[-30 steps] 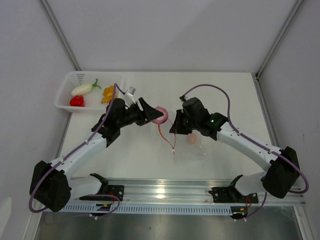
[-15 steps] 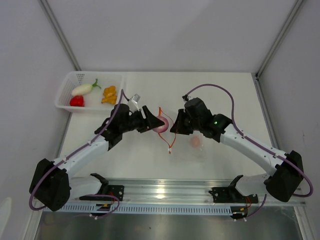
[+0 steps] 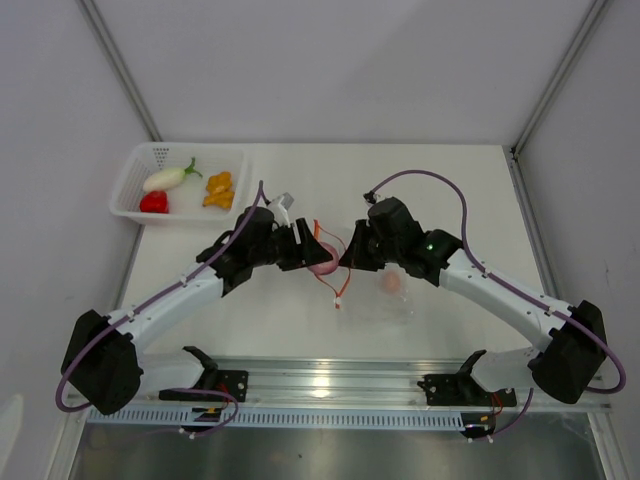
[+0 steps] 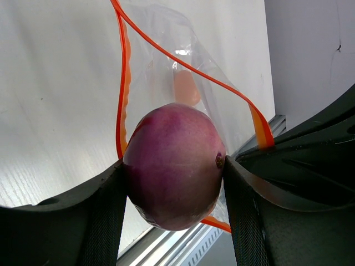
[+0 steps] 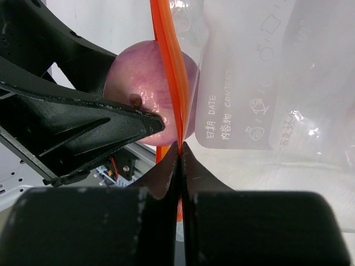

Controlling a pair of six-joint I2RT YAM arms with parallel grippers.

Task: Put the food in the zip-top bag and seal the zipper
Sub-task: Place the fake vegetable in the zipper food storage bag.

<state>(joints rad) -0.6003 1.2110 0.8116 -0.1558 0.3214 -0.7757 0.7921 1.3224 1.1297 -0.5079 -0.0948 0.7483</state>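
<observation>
My left gripper is shut on the round purple food, which hangs at the open mouth of the clear zip-top bag. The orange-red zipper loops around that mouth. My right gripper is shut on one edge of the zipper and holds it up beside the purple food. In the top view the bag lies on the table below my right gripper, with a pale orange piece inside it.
A white slotted basket stands at the back left. It holds a white food with green, a red one and an orange-yellow one. A metal rail runs along the near edge.
My left arm has moved the purple food only slightly, at the bag's mouth. My right gripper has kept its hold on the zipper edge and shifted only slightly.
</observation>
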